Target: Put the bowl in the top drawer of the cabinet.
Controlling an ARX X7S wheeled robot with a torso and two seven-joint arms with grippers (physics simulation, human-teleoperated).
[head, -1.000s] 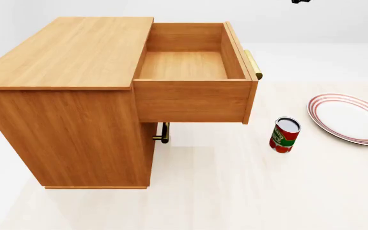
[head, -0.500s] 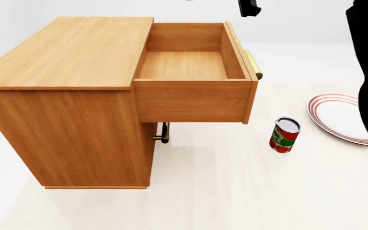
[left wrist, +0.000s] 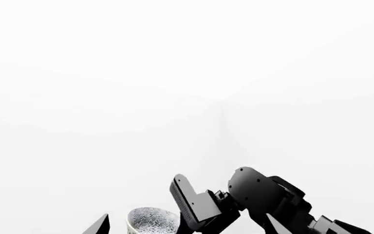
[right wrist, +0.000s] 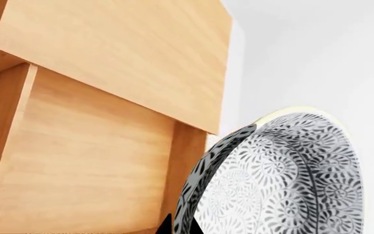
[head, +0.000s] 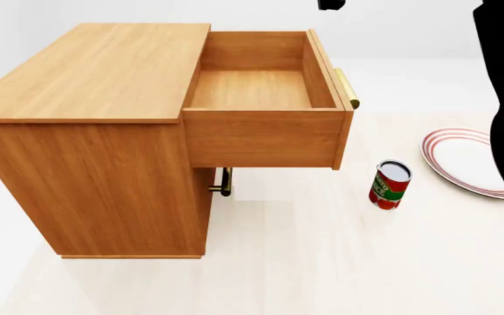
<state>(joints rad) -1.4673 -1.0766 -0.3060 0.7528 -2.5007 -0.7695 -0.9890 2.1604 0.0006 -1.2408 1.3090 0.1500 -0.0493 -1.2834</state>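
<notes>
Close against the right arm's camera, the bowl (right wrist: 284,180) seems pinched in that arm's jaws, to the right of the open top drawer (head: 256,88), whose cavity faces up.

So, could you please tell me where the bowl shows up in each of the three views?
Left wrist view: the bowl sits at the bottom edge, just beside the right gripper.
Head view: not in it; a dark arm covers the right edge.
Right wrist view: it fills the lower right, close up.
Shared landmark: the cabinet, also behind the bowl in the right wrist view.
</notes>
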